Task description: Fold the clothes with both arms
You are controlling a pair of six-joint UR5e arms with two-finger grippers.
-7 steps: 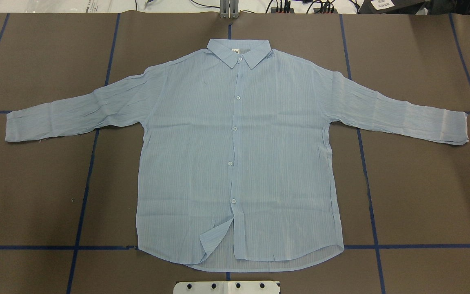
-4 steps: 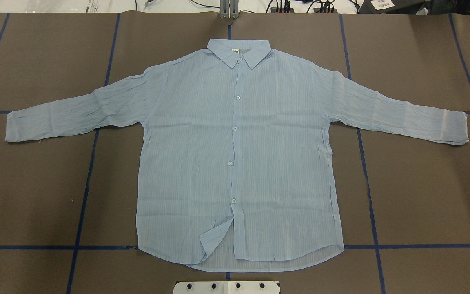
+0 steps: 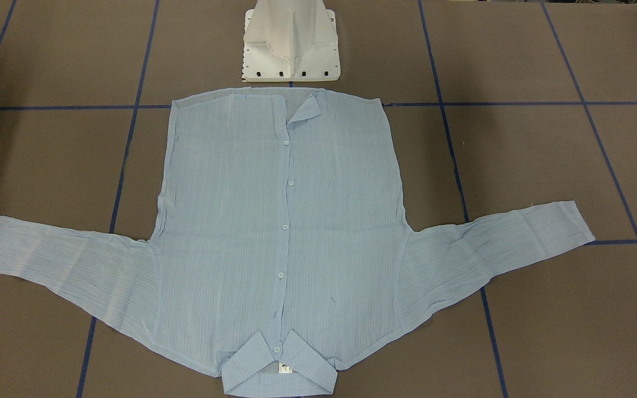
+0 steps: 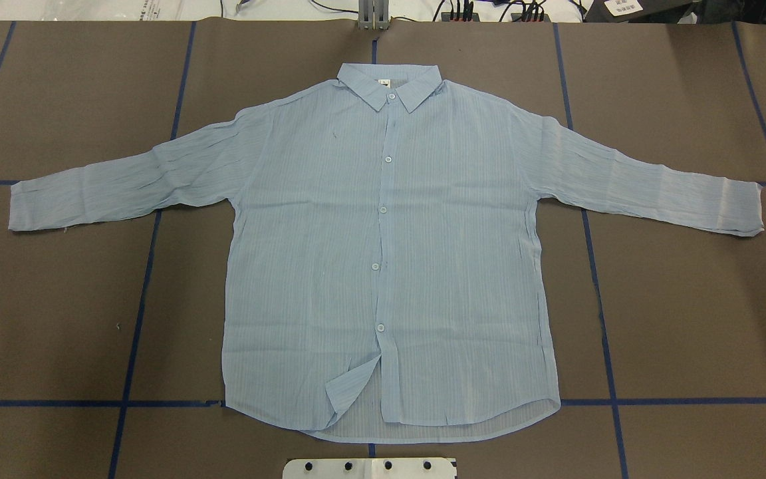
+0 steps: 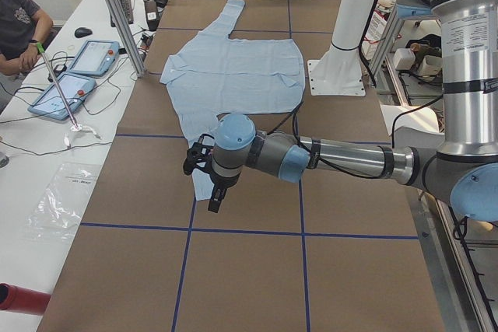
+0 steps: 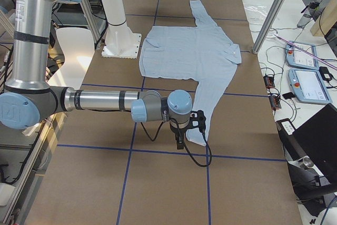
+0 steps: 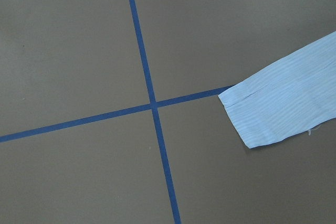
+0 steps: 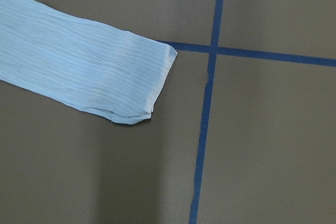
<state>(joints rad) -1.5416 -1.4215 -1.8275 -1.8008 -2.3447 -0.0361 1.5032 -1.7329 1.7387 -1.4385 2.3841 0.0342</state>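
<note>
The pale-blue striped shirt lies flat and buttoned, front up, with its collar at the far edge and both sleeves spread out; it also shows in the front view. My left gripper hangs high above the table near the left sleeve's cuff. My right gripper hangs beside the right sleeve's cuff. Both grippers show only in the side views, so I cannot tell whether they are open or shut. The wrist views show no fingers. A hem corner is turned up.
The brown table cover carries blue tape lines. The white pedestal base stands at the shirt's hem. Metal posts, tablets and an operator are along the far side; a laptop is there too.
</note>
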